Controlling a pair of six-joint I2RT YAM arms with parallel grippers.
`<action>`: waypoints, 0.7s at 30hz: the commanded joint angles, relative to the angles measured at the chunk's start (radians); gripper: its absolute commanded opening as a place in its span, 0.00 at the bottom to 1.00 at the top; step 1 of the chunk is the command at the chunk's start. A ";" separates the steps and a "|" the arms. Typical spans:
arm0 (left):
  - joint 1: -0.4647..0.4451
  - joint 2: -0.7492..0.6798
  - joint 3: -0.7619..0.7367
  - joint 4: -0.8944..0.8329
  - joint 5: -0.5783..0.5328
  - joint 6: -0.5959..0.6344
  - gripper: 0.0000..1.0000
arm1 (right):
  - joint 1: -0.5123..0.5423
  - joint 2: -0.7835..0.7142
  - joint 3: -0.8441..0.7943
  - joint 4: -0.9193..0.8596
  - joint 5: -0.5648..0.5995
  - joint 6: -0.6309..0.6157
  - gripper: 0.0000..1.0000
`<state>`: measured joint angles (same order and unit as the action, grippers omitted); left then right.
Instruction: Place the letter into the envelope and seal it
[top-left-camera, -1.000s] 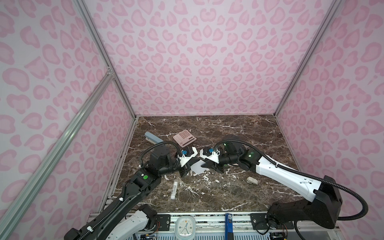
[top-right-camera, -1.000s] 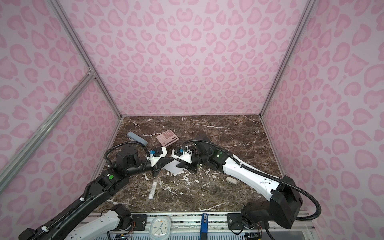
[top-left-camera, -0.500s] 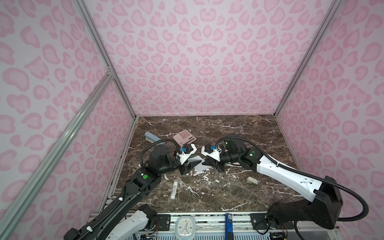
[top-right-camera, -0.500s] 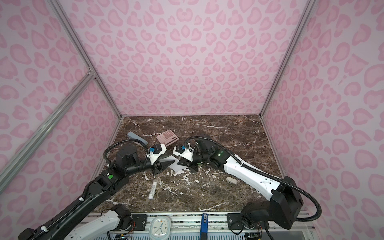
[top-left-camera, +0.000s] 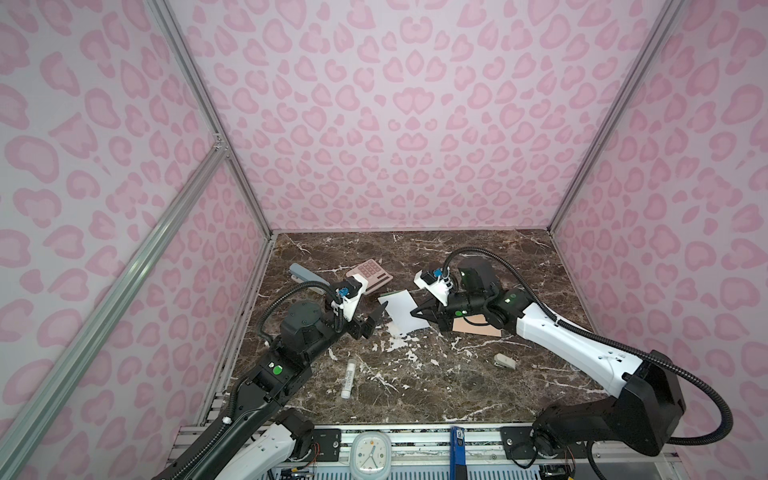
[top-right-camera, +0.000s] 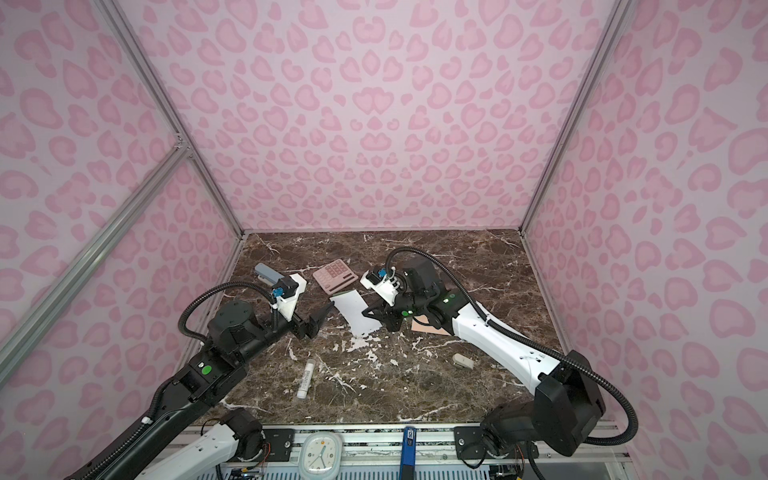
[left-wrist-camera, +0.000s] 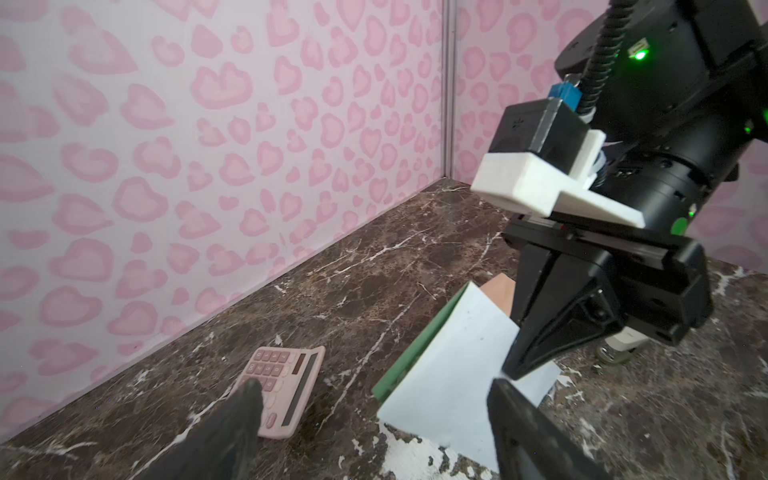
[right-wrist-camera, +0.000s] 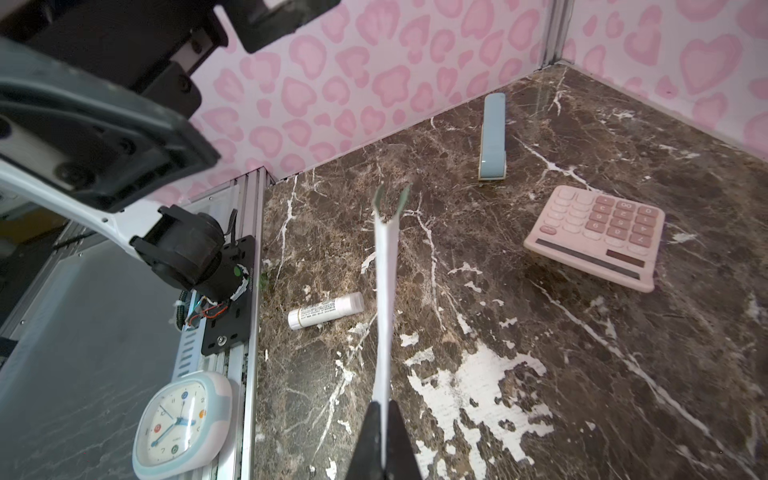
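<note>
The letter (top-left-camera: 402, 312) (top-right-camera: 357, 312) sits near the middle of the worktop (top-left-camera: 415, 376). It is pinched at its 3 o'clock edge by the right fingers (top-left-camera: 419, 311) (right-wrist-camera: 376, 432), which are clamped tight on it. In both top views its long axis runs from 11 o'clock to 5 o'clock, with the plain white face up. It is a white sheet folded double. A narrow green border shows along the 11 o'clock end, which faces the pink calculator (top-left-camera: 370, 271). In the right wrist view it appears edge-on (right-wrist-camera: 384, 311), and its two layers splay apart at the far green tip. In the left wrist view it tilts (left-wrist-camera: 457, 374); I cannot tell whether its low corner touches the worktop.

The left fingers (top-left-camera: 379, 311) (left-wrist-camera: 245, 405) are spread wide and hold nothing. They are just beside the letter's 9 o'clock edge.

The envelope (top-left-camera: 478, 328) (top-right-camera: 426, 325) is peach-tan and plain. It lies flat at 3 o'clock of the letter, partly under the right wrist.
</note>
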<state>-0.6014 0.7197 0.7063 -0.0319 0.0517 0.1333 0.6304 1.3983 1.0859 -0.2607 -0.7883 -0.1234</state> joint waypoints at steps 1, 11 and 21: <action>0.002 -0.032 -0.032 0.069 -0.100 -0.014 0.87 | -0.021 0.003 0.005 0.066 -0.036 0.103 0.00; 0.003 -0.050 -0.109 0.099 0.033 -0.041 0.89 | -0.038 -0.019 0.004 0.110 -0.038 0.134 0.00; 0.007 -0.062 -0.136 0.129 -0.029 -0.108 0.91 | -0.038 0.067 -0.009 0.227 0.082 0.363 0.00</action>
<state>-0.5964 0.6651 0.5671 0.0540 0.0589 0.0582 0.5922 1.4338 1.0809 -0.0925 -0.7723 0.1230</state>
